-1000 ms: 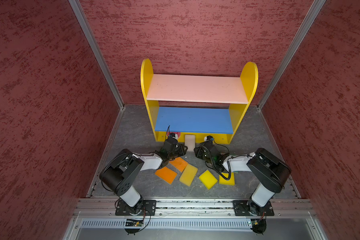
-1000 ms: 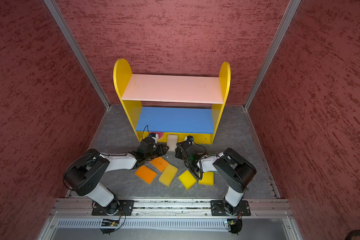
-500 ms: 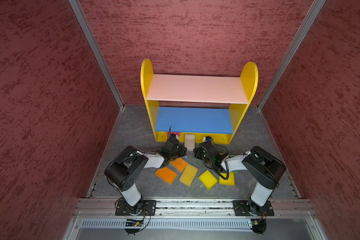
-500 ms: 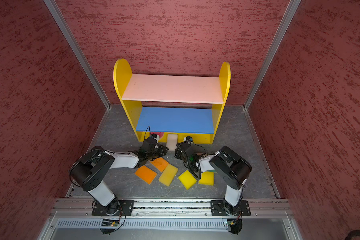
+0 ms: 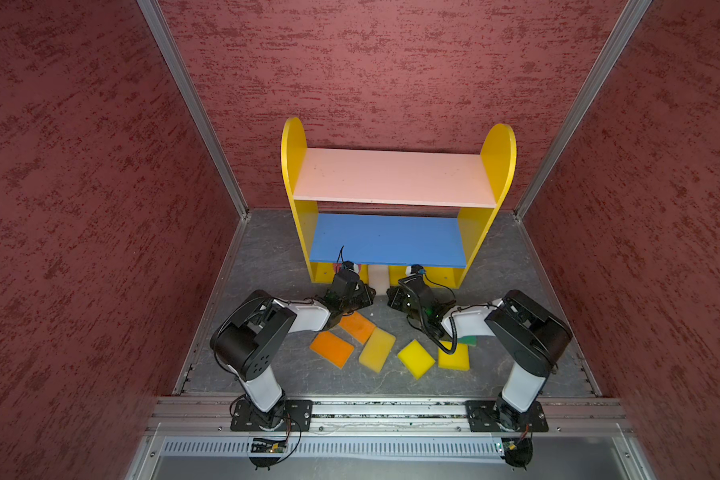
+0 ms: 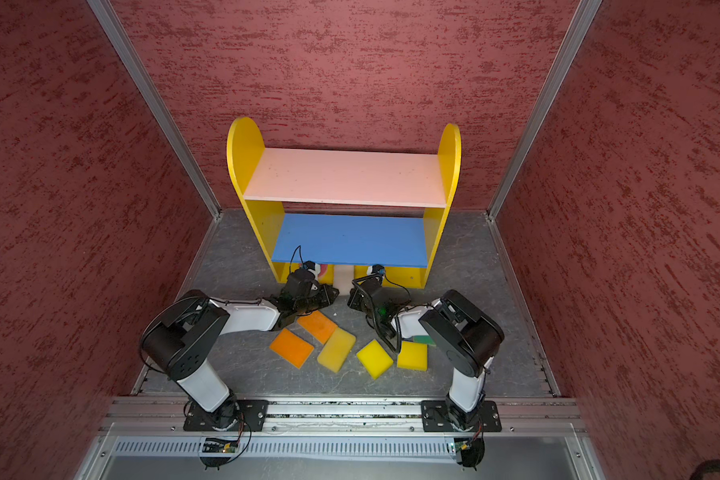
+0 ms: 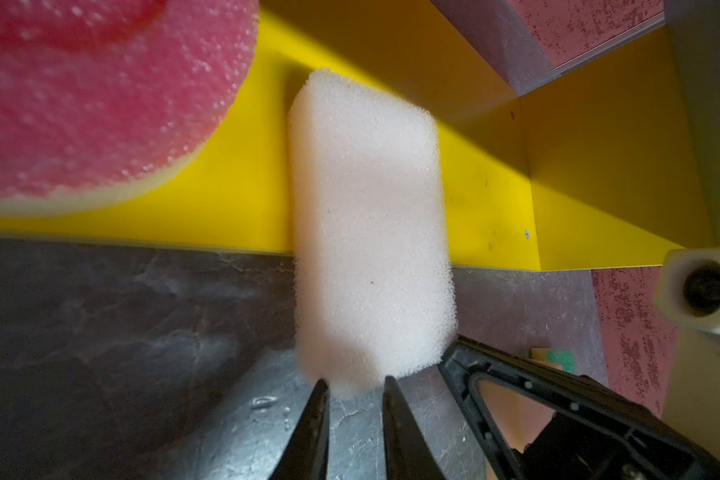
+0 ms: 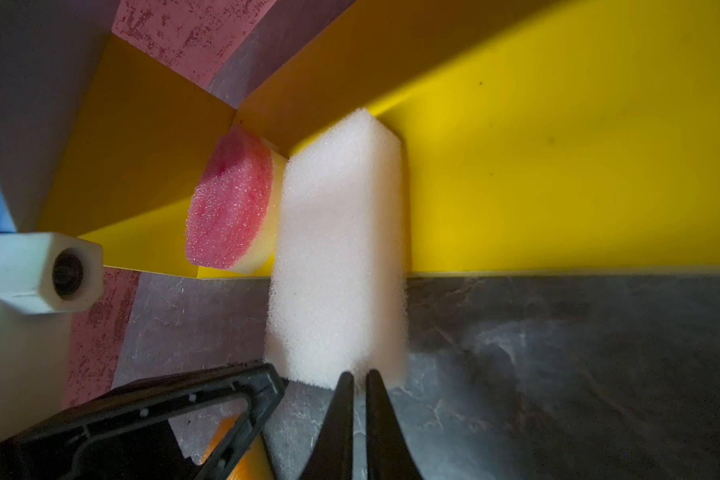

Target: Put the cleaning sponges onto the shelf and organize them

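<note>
An off-white sponge [image 5: 378,276] [image 6: 344,279] lies half on the yellow base [image 7: 225,208] of the shelf [image 5: 294,166] and half on the floor. A round red-pink sponge [image 7: 80,104] [image 8: 229,208] sits beside it on the base. My left gripper [image 7: 354,384] [image 5: 364,293] has its jaws a narrow gap apart, tips at the off-white sponge's [image 7: 371,228] near end. My right gripper [image 8: 359,376] [image 5: 391,297] is all but shut, tips against the same end of that sponge [image 8: 341,249]. The two grippers stand side by side.
Between the arms on the grey floor lie two orange sponges [image 5: 332,349] [image 5: 357,326], three yellow ones [image 5: 377,350] [image 5: 416,358] [image 5: 454,355] and a green-topped one [image 5: 470,340], partly under the right arm. The pink board [image 5: 391,176] and blue board [image 5: 385,241] are bare. Red walls enclose the floor.
Both grippers have narrowed their jaws, the right almost fully. Both arms have crept slightly toward the shelf, staying at the off-white sponge's near end.
</note>
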`<state>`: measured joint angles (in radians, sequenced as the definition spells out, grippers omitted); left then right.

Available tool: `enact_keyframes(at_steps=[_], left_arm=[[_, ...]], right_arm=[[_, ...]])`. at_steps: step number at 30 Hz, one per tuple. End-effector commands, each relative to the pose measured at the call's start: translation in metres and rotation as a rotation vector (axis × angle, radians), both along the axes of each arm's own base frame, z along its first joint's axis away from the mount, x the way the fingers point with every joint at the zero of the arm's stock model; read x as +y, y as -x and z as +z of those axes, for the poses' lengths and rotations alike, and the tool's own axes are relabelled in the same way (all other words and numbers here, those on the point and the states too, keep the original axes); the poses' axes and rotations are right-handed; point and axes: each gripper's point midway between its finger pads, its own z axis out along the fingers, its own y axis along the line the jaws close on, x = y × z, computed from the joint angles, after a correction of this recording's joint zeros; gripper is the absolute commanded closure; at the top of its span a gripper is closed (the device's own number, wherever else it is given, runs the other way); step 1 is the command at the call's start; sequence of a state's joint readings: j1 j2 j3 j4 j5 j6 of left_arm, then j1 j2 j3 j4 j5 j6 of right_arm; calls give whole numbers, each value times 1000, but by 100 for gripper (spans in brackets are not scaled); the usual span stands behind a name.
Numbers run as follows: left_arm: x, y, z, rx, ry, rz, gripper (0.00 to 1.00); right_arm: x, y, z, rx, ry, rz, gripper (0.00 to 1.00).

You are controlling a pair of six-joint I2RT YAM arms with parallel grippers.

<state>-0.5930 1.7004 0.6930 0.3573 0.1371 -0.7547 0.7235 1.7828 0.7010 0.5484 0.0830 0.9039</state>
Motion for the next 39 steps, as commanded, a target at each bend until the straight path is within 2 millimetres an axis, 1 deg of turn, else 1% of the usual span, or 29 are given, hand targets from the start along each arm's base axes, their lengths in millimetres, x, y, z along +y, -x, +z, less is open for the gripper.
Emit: enact_keyframes(at_steps=[1, 3, 4, 7, 10, 14, 19, 22, 24, 27, 30, 33, 35, 38, 39], left_arm=[[-5, -18, 13, -49, 27, 7, 77], [-4, -20, 14, -52, 32, 11, 76], [-4, -21, 16, -56, 37, 12, 75], [-5, -21, 21, -64, 44, 8, 66], [-6, -20, 26, -71, 51, 6, 61], [-5, -18, 35, -82, 63, 7, 60], [-4, -16, 50, -106, 81, 14, 59], [-4, -12, 57, -114, 86, 15, 59], [-2, -7, 64, -123, 93, 13, 58], [4, 2, 74, -135, 85, 17, 59], [18, 16, 80, -150, 49, 40, 64], [36, 32, 86, -165, 16, 78, 69], [48, 42, 89, -172, -3, 102, 69], [67, 57, 90, -175, -29, 143, 69], [73, 61, 87, -171, -42, 155, 69]], right_arm=[[2, -14, 13, -40, -13, -19, 89], [1, -16, 14, -42, -14, -22, 89], [1, -16, 14, -44, -14, -20, 87], [1, -14, 15, -41, -14, -13, 82], [-1, -10, 15, -38, -17, -14, 79], [-6, -4, 14, -26, -27, -19, 77], [-5, 7, 9, -8, -34, -2, 72], [-8, 15, 9, 5, -52, -7, 71], [-8, 20, 9, 10, -55, -2, 75], [-1, 26, 8, 21, -50, 18, 88], [10, 26, 5, 28, -51, 39, 96], [21, 22, -1, 40, -68, 54, 98], [27, 18, -3, 40, -77, 56, 98], [30, 9, -2, 14, -63, 47, 98], [30, 6, -2, 4, -50, 40, 98]])
